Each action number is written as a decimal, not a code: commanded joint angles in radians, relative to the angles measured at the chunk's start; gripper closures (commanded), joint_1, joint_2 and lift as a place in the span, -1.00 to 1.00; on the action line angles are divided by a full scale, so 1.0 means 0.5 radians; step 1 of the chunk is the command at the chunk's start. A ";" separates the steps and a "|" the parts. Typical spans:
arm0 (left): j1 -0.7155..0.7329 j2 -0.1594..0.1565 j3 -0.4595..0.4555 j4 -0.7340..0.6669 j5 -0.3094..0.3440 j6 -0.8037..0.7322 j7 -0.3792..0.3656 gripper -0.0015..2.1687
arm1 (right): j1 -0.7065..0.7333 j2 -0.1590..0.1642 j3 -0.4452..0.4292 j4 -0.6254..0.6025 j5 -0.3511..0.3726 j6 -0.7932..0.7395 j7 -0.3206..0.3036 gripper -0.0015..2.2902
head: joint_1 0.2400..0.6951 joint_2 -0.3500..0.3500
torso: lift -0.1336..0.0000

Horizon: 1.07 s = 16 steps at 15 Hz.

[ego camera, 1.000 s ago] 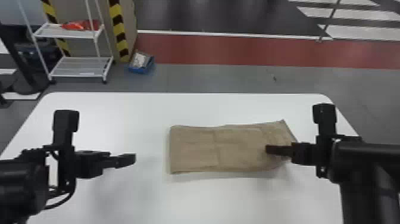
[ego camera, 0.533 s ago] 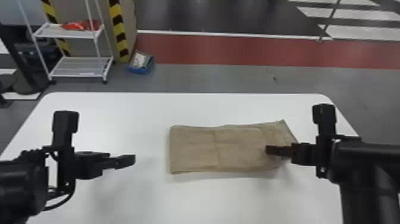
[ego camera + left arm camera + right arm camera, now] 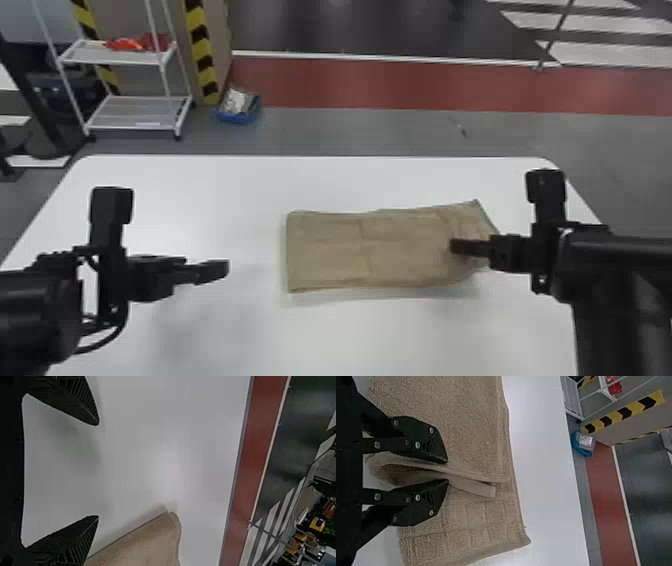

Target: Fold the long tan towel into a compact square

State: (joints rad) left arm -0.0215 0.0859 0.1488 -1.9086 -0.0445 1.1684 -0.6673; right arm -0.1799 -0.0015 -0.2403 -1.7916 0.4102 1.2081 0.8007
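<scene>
And here's the desk point(image 3: 250, 185), spreading out white and smooth, its far corners curving round! Lying right on it is the towel point(image 3: 330, 250), tan and layered, running crosswise a little right of the middle. Its left end is sitting fairly square, its far right corner poking outward.

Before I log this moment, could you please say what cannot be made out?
Tan towel, underside: head view, hidden by its top.
Towel behind right gripper: right wrist view, hidden by fingers.
Rest of towel: left wrist view, cut off by edge.
Red item: head view, too small to name.
</scene>
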 commanded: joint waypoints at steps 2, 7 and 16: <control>0.003 0.000 0.003 0.001 0.000 0.000 -0.003 -0.96 | -0.005 0.005 0.020 0.000 0.005 -0.006 -0.012 -0.10 | 1.00 -0.21 | -0.87; 0.012 0.000 0.012 -0.021 0.009 0.000 -0.006 -0.96 | -0.067 0.005 -0.004 -0.098 -0.210 -0.006 -0.028 -0.10 | 1.00 -0.19 | -0.87; 0.034 0.009 0.055 -0.052 0.012 0.006 -0.031 -0.96 | -0.113 0.005 -0.102 -0.068 -0.244 -0.184 -0.012 -0.10 | 1.00 -0.14 | -0.87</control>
State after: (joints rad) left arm -0.0045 0.0902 0.1761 -1.9314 -0.0383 1.1713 -0.6826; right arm -0.2361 -0.0015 -0.2715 -1.8242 0.3099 1.1351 0.7935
